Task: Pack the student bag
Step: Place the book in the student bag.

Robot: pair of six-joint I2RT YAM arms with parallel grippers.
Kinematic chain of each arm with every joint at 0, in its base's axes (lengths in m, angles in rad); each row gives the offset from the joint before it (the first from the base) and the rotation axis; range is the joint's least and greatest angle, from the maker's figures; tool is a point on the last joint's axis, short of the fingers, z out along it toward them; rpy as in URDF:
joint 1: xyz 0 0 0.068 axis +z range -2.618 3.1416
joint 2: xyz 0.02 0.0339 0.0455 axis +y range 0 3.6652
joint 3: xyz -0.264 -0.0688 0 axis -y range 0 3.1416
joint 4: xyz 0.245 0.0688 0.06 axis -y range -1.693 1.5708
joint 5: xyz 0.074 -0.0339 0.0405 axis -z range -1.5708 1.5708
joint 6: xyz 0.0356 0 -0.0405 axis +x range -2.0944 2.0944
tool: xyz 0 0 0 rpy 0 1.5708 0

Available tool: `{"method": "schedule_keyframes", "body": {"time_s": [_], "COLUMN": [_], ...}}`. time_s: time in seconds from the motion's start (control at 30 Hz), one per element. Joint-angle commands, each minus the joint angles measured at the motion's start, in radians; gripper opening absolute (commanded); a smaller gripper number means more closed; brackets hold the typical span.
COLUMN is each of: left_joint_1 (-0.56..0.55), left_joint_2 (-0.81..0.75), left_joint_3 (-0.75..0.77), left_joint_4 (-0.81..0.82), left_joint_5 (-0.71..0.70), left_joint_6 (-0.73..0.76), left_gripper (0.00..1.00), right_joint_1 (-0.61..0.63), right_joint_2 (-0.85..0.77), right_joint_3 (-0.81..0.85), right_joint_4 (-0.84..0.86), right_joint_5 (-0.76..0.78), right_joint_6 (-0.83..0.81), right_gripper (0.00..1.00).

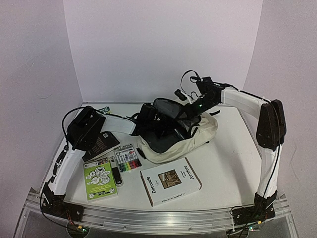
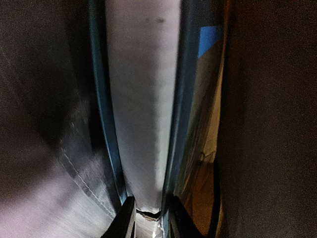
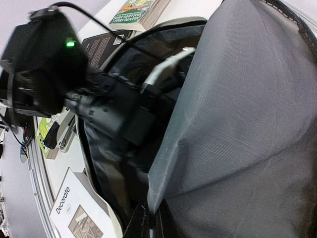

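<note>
The cream student bag [image 1: 195, 141] lies in the middle of the table with its top open and its dark grey lining showing. My left gripper [image 1: 157, 123] reaches into the opening. In the left wrist view the left gripper [image 2: 149, 217] is shut on the spine end of a book [image 2: 141, 99] with white pages and blue covers, inside the dark bag. My right gripper [image 1: 194, 105] holds the bag's upper flap up. In the right wrist view the right gripper [image 3: 151, 220] is shut on the edge of the grey lining [image 3: 237, 114], with the left arm [image 3: 109, 111] inside the opening.
In front of the bag lie a white "Decorate Furniture" book [image 1: 171, 181], a green book [image 1: 100, 178], a pack of coloured markers [image 1: 127, 158], a small black item [image 1: 116, 176] and a black book [image 1: 101, 144]. Another book [image 3: 138, 12] lies at the back left of the table.
</note>
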Motion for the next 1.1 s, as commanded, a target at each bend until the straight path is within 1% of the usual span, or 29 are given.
{"method": "schedule_keyframes", "body": {"time_s": [0.0,0.03,0.1,0.23,0.33,0.4,0.47,0.6,0.67,0.73,0.8,0.9,0.93,0.97,1.0,1.07], "left_joint_1": [-0.013,-0.012,-0.008,0.009,0.015,0.016,0.016,0.019,0.026,0.028,0.027,0.027,0.027,0.021,0.012,-0.027], "left_joint_2": [0.084,0.092,0.086,0.037,-0.014,-0.056,-0.09,-0.161,-0.195,-0.229,-0.266,-0.342,-0.362,-0.382,-0.406,-0.456], "left_joint_3": [0.206,0.216,0.201,0.127,0.094,0.093,0.092,0.101,0.102,0.111,0.108,0.069,0.055,0.052,0.049,0.007], "left_joint_4": [0.031,0.031,0.036,0.044,-0.023,-0.103,-0.161,-0.34,-0.415,-0.473,-0.491,-0.495,-0.514,-0.559,-0.631,-0.735], "left_joint_5": [0.078,0.076,0.053,0.031,0.028,0.021,0.011,-0.056,-0.077,-0.089,-0.078,-0.02,0.004,0.018,0.026,0.011], "left_joint_6": [0.03,0.034,0.038,0.053,0.103,0.15,0.193,0.254,0.271,0.323,0.391,0.475,0.524,0.573,0.63,0.758], "left_gripper": [0.21,0.21,0.24,0.36,0.47,0.55,0.62,0.71,0.74,0.75,0.79,0.83,0.88,0.89,0.9,0.93], "right_joint_1": [0.004,0.004,-0.002,-0.042,-0.075,-0.088,-0.1,-0.111,-0.111,-0.112,-0.112,-0.114,-0.117,-0.121,-0.128,-0.143], "right_joint_2": [-0.018,-0.019,-0.021,-0.012,0.0,0.016,0.034,0.068,0.084,0.092,0.091,0.083,0.08,0.077,0.067,0.035], "right_joint_3": [0.064,0.064,0.062,0.058,0.05,0.039,0.03,0.011,0.007,0.006,0.011,0.029,0.04,0.06,0.073,0.089], "right_joint_4": [0.043,0.043,0.042,0.044,0.044,0.044,0.042,0.044,0.04,0.036,0.033,0.025,0.015,0.005,-0.008,-0.037], "right_joint_5": [-0.058,-0.058,-0.056,-0.042,0.037,0.122,0.173,0.251,0.283,0.302,0.307,0.311,0.313,0.312,0.307,0.286], "right_joint_6": [-0.02,-0.024,-0.023,-0.01,-0.026,-0.046,-0.054,-0.055,-0.055,-0.058,-0.06,-0.059,-0.058,-0.057,-0.056,-0.061], "right_gripper": [0.04,0.04,0.04,0.04,0.03,0.01,0.02,0.09,0.12,0.16,0.2,0.28,0.31,0.33,0.38,0.52]}}
